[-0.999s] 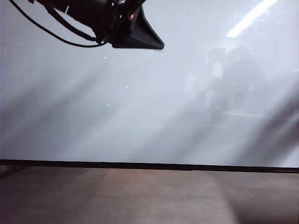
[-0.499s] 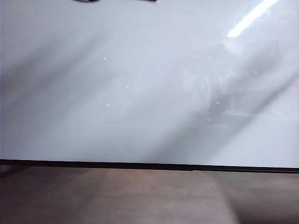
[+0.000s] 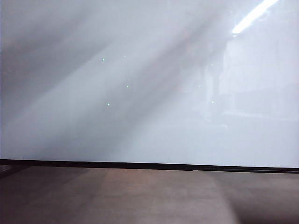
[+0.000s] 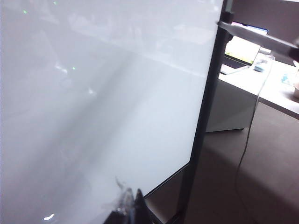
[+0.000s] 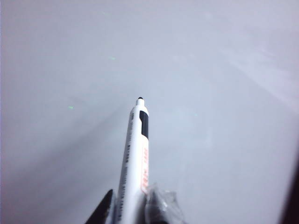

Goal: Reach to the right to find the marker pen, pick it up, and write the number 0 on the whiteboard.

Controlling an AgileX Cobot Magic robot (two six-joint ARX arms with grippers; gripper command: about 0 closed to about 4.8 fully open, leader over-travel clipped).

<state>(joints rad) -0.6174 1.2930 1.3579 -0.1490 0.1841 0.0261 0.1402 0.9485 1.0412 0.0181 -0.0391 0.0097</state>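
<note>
In the exterior view, the whiteboard [image 3: 140, 93] filled almost the whole picture. It was shiny and pale grey, with soft shadows, a bright strip of light near its top right corner, and a few tiny green dots. A thin black edge ran along the bottom of the whiteboard, and the brown floor [image 3: 149, 196] lay below that edge. No arm and no gripper could be seen in this view. No drawn number could be seen on the whiteboard either.

In the left wrist view, the whiteboard [image 4: 103, 93] was seen at a slant, with its dark frame post [image 4: 205, 116] at its side edge. Past that post stood a desk [image 4: 261, 93] with a lit screen [image 4: 243, 49] on it. Only a small dark tip of the left gripper [image 4: 133, 207] peeked in, close in front of the whiteboard. I could not tell if it was open or closed, and I saw nothing in it.

In the right wrist view, the right gripper [image 5: 133, 207] was squeezed tight on the marker pen [image 5: 135, 154]. The pen was white with a black band and a small dark tip. The tip pointed at the whiteboard [image 5: 210, 93]. I could not tell if the tip touched it.
</note>
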